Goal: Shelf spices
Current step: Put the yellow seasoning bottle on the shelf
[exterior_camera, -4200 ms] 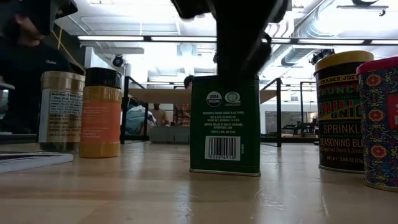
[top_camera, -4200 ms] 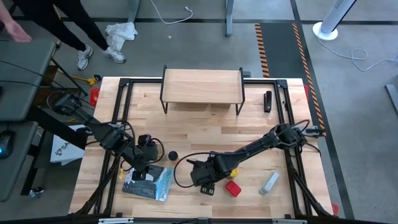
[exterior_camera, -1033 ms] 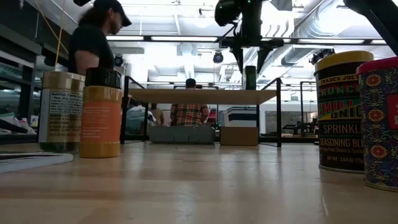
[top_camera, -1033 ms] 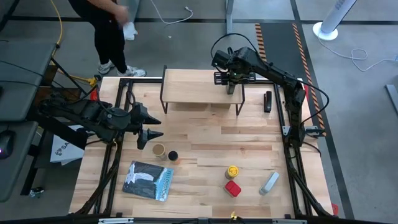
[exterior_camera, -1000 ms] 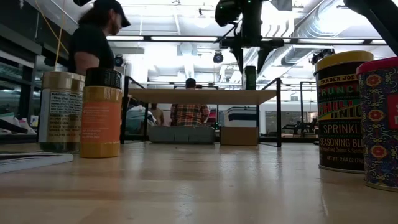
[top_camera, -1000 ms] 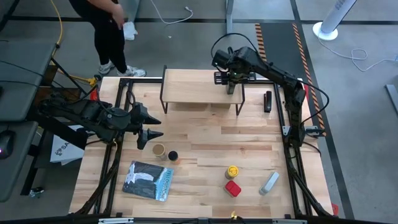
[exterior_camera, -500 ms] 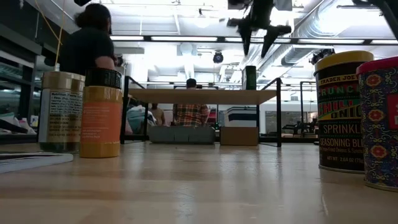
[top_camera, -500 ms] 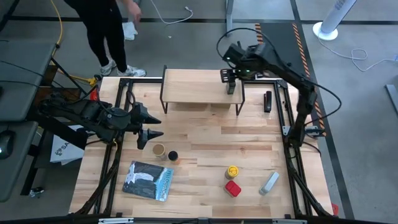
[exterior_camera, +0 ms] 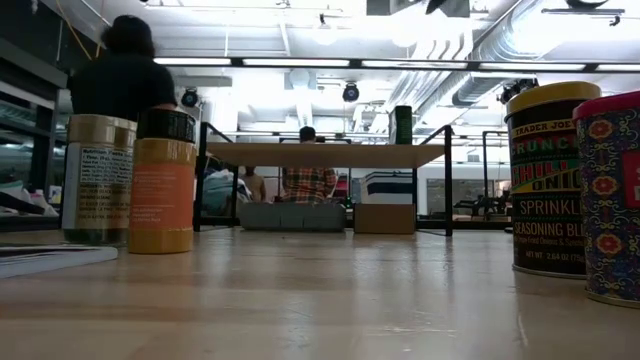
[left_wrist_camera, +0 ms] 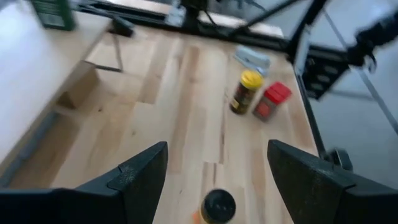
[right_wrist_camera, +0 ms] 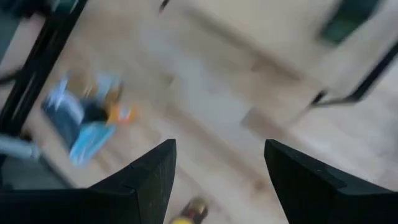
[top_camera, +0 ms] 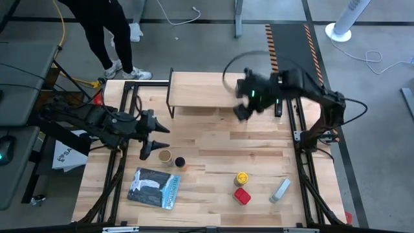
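Note:
The shelf (top_camera: 206, 90) stands at the table's far side, and a dark green rectangular tin (exterior_camera: 402, 125) stands upright on its right end (left_wrist_camera: 53, 12). A tan cylinder (top_camera: 165, 156) and an amber jar with a black cap (top_camera: 180, 162) stand at centre left. A yellow-lidded jar (top_camera: 240, 178) and a red tin (top_camera: 242, 196) stand near the front. My left gripper (top_camera: 154, 134) hovers open above the amber jar (left_wrist_camera: 217, 206). My right gripper (top_camera: 240, 112) hangs open in the air just in front of the shelf's right end.
A flat blue-grey case (top_camera: 154, 188) lies at the front left and a small grey bar (top_camera: 280, 189) at the front right. A cardboard cube (exterior_camera: 385, 218) sits under the shelf. A small black object (top_camera: 279, 105) lies right of the shelf. A person (top_camera: 107, 26) stands beyond the far left corner.
My right gripper has risen from the shelf's right end and swung toward the table's near edge, turning as it went. The green tin stays standing on the shelf. My left gripper has rolled a little in place.

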